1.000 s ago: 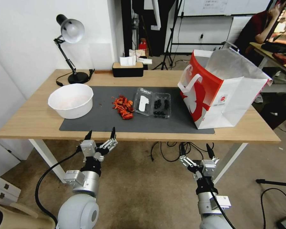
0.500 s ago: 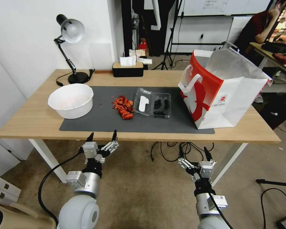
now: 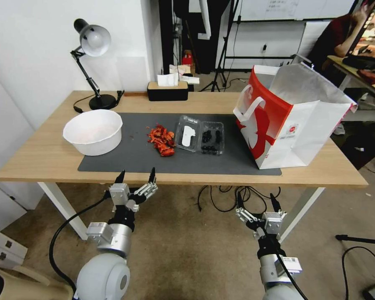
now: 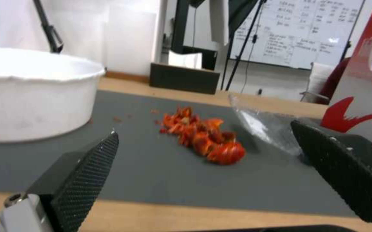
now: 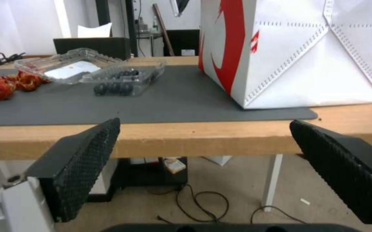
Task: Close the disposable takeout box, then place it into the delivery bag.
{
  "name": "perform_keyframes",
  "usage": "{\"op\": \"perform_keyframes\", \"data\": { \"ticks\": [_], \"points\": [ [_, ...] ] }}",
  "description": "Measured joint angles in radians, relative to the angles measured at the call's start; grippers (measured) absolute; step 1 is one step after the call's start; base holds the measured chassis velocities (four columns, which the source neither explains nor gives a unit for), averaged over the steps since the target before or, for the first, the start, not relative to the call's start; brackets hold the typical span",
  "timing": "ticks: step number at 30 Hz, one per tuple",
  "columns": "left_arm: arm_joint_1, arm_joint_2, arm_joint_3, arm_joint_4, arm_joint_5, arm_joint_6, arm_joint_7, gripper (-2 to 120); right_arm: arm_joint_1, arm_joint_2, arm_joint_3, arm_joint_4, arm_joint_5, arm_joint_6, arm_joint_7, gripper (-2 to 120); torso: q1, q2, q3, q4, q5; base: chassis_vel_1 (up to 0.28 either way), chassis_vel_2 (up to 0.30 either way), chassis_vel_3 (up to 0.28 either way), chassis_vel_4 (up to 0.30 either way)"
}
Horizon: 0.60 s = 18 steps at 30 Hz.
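Crayfish shell scraps (image 3: pixel 161 141) beside takeout box (image 3: pixel 200 137)

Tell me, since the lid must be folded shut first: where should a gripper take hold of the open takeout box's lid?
Probably the lid's free outer edge, beside the red scraps, coming from the robot's left. The takeout box lies open flat, its hinge running down the middle and the berries in the half nearer the delivery bag, so that edge swings farthest.

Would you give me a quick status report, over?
Left gripper and right gripper open, in front of table edge. Takeout box open on mat, beside delivery bag. Red scraps alongside box.
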State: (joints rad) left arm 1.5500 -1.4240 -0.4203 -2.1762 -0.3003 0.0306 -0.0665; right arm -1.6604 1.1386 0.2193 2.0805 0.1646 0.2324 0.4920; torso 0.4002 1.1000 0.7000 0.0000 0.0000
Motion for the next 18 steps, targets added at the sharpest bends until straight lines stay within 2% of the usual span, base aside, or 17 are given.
{"op": "perform_keyframes", "data": {
  "ticks": [5, 7, 9, 10, 13, 14, 15, 18],
  "points": [
    [-0.035, 0.041, 0.013, 0.002, -0.018, 0.010, -0.009, 100, 0.000, -0.003, 0.002, 0.009, 0.000, -0.007, 0.000, 100, 0.000, 0.000, 0.000, 0.0000, 0.0001, 0.000, 0.000, 0.000, 0.000],
    [-0.063, 0.083, 0.029, 0.003, -0.088, 0.028, -0.020, 100, -0.001, -0.004, 0.002, 0.013, 0.000, -0.010, 0.001, 100, 0.000, 0.000, 0.000, -0.0001, 0.0001, 0.000, 0.000, 0.000, 0.000],
    [-0.095, 0.130, 0.064, -0.011, -0.300, 0.068, -0.047, 100, 0.000, -0.002, 0.001, 0.013, 0.000, -0.015, 0.002, 100, 0.000, 0.000, 0.000, 0.0000, 0.0000, 0.000, 0.000, 0.000, 0.000],
    [-0.095, 0.130, 0.064, -0.011, -0.300, 0.068, -0.047, 100, 0.000, -0.002, 0.001, 0.013, 0.000, -0.015, 0.002, 100, 0.000, 0.000, 0.000, 0.0000, 0.0000, 0.000, 0.000, 0.000, 0.000],
    [-0.148, 0.180, 0.111, -0.016, -0.549, 0.094, -0.073, 100, 0.001, 0.002, -0.006, 0.016, -0.002, -0.022, 0.003, 100, 0.000, 0.000, 0.000, 0.0001, -0.0002, 0.000, 0.000, 0.000, 0.000],
    [-0.148, 0.180, 0.111, -0.016, -0.549, 0.094, -0.073, 100, 0.001, 0.002, -0.006, 0.016, -0.002, -0.022, 0.003, 100, 0.000, 0.000, 0.000, 0.0001, -0.0002, 0.000, 0.000, 0.000, 0.000],
    [-0.178, 0.199, 0.130, -0.018, -0.649, 0.099, -0.087, 100, 0.003, 0.002, -0.011, 0.016, -0.003, -0.024, 0.004, 100, 0.000, 0.000, 0.000, 0.0000, 0.0000, 0.000, 0.000, 0.000, 0.000],
    [-0.258, 0.220, 0.171, -0.015, -0.820, 0.110, -0.124, 100, 0.009, 0.001, -0.013, 0.016, -0.003, -0.028, 0.004, 100, 0.000, 0.000, 0.000, 0.0000, 0.0001, 0.000, 0.000, 0.000, 0.000]
  ]
}}
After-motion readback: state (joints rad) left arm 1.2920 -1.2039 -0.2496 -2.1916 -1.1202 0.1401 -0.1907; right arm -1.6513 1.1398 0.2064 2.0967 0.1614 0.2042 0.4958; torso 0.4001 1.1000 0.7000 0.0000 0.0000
